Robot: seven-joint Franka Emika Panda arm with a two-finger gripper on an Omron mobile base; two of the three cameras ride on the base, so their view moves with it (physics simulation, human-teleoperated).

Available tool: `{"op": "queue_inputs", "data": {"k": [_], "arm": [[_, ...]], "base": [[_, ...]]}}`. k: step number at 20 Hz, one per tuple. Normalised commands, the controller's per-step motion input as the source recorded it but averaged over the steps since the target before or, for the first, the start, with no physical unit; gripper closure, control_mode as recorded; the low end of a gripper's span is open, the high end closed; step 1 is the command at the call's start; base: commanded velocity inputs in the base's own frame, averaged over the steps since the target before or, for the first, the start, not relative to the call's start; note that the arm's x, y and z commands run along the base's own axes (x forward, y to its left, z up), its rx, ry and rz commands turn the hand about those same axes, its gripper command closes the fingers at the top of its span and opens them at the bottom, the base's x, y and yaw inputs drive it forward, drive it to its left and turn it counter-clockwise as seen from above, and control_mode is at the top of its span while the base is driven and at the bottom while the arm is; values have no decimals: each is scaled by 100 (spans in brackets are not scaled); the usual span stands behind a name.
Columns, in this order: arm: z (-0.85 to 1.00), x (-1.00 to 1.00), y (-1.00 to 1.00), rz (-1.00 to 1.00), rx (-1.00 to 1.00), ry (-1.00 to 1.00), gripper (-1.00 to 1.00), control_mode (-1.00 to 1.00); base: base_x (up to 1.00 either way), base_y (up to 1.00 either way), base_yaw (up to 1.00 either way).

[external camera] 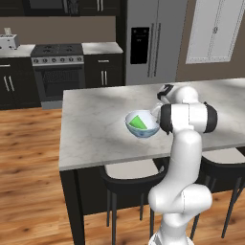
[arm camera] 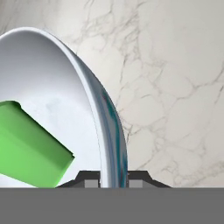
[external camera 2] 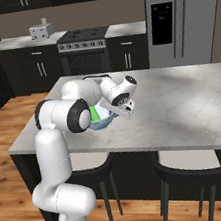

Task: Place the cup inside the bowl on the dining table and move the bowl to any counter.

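The cup (arm camera: 30,146) already lies tipped on its side inside the bowl (arm camera: 57,87), which sits on the dining table (external camera: 95,124) a little toward the edge with the stools. In the hand view the gripper (arm camera: 113,178) straddles the bowl's rim at 6 o'clock, one fingertip inside the wall and one outside. The jaws are drawn in narrow on that thin wall, so the bowl looks pinched by its rim, though the contact itself sits at the frame's edge and is hard to confirm.

The likely trouble lies in the carry. A one-sided hold on a curved, glazed rim gives little purchase; once lifted, the bowl's weight hangs off toward 9 o'clock and could rotate it in the jaws or let it slip free. Any tilt would send the loose cup rolling, and it might spill over the low side. A quick swing of the arm or a jolt from the base on the way to a counter would worsen both.
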Motion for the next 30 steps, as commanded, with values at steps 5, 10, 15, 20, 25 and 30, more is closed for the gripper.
{"op": "queue_inputs", "data": {"k": [5, 10, 15, 20, 25, 30], "arm": [[0, 0, 0, 0, 0, 0, 100, -100], [3, -15, 0, 0, 0, 0, 100, -100], [23, -27, 0, 0, 0, -1, 100, -100], [41, -31, 0, 0, 0, -3, 100, -100], [42, -37, 0, 0, 0, -3, 100, -100], [44, -40, 0, 0, 0, -4, 100, -100]], "base": [[0, 0, 0], [0, 0, 0], [0, 0, 0], [0, 0, 0], [0, 0, 0], [0, 0, 0]]}}
